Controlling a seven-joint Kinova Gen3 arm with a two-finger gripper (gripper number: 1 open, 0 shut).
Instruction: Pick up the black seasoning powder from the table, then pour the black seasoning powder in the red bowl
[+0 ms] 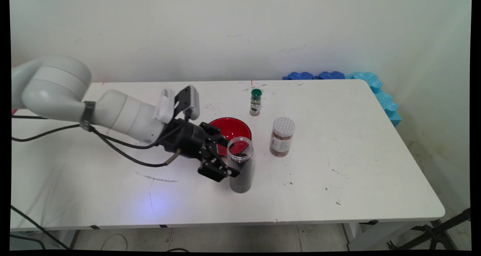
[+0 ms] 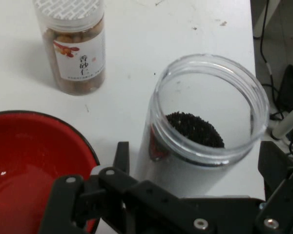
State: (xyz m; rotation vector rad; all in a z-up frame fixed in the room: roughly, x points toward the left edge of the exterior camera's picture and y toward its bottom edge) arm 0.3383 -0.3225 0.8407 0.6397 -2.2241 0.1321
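An open clear jar (image 1: 240,165) half full of dark grains stands upright on the white table (image 1: 338,181), just in front of a red bowl (image 1: 231,130). The gripper (image 1: 225,156) has its fingers spread to either side of the jar. A brown spice jar (image 1: 282,137) stands to the right, a green-capped bottle (image 1: 255,102) behind.

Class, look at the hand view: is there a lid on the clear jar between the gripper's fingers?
No. The clear jar has an open mouth, and the dark grains inside show straight through the top.
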